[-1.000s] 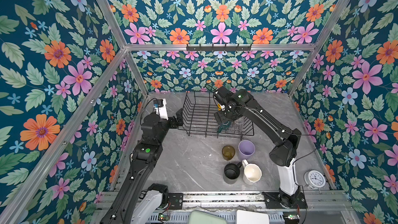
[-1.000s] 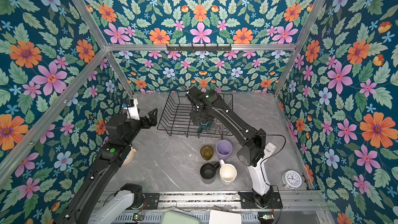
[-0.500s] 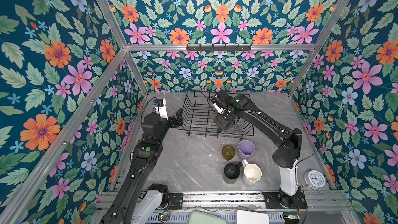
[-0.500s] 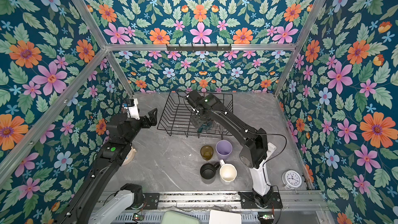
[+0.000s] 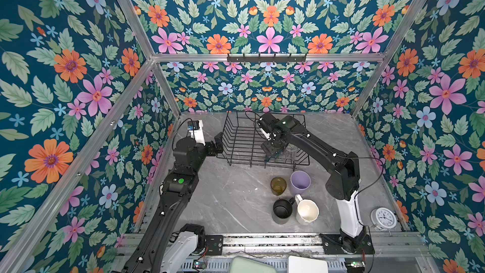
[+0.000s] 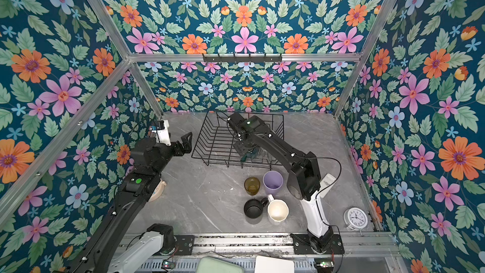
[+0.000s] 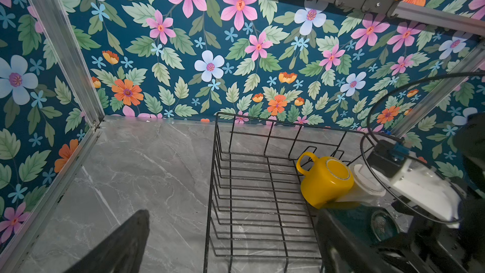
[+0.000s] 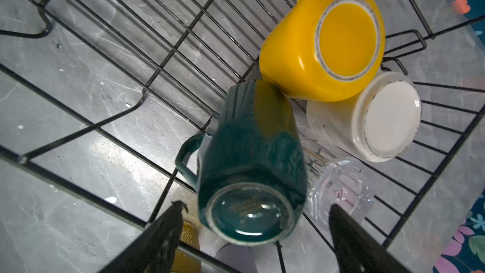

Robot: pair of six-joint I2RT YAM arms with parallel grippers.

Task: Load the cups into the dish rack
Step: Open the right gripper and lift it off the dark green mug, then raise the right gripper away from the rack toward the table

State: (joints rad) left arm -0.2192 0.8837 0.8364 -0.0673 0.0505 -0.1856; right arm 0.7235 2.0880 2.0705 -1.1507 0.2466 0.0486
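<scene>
The black wire dish rack [image 5: 236, 137] [image 6: 210, 137] stands at the back of the table. At its near right end, all base up, are a yellow mug [image 8: 322, 48], a white mug [image 8: 367, 119], a clear glass [image 8: 341, 193] and a dark-green mug [image 8: 249, 166]. My right gripper [image 8: 256, 206] [image 5: 273, 151] hangs open over the green mug, with a gap at each finger. My left gripper [image 5: 216, 144] [image 7: 236, 245] is open and empty at the rack's left end. Upright on the table are an amber glass [image 5: 278, 185], a lilac tumbler [image 5: 300, 183], a black mug [image 5: 282, 208] and a white mug [image 5: 306, 212].
A pale cup rim [image 6: 160, 189] shows from under the left arm. A round white alarm clock [image 5: 383, 217] stands at the front right corner. A black hook rail [image 5: 266, 57] runs along the back wall. Flowered walls close in three sides.
My right wrist has dropped lower and nearer over the green mug in the rack, and its jaws have come in a little. The left arm has not moved.
</scene>
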